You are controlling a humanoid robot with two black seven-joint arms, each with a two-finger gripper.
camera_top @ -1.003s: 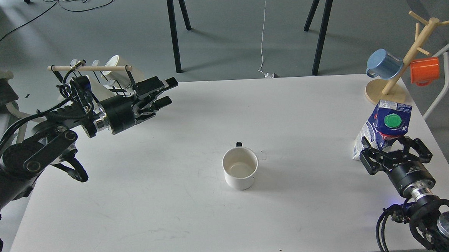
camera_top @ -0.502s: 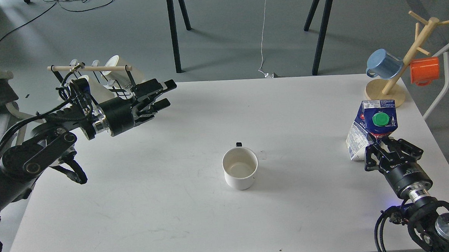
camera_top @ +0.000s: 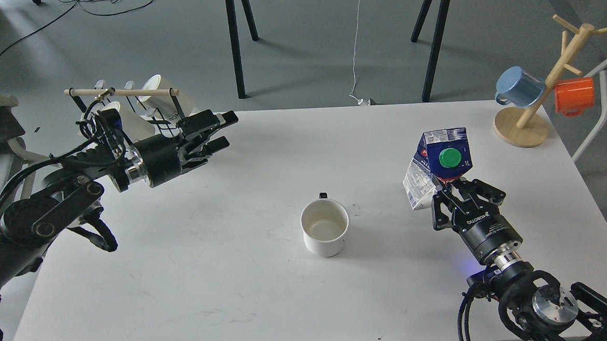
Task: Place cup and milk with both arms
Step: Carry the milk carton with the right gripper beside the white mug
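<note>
White cup [camera_top: 325,234] mid-table; right gripper [camera_top: 460,193] apparently clamping milk carton [camera_top: 438,166].

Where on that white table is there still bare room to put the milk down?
The right gripper holds the milk carton above bare table between the white cup and the mug tree. The near strip in front of the cup is bare too. The far left corner, around the left gripper and the cup rack, looks crowded.
</note>
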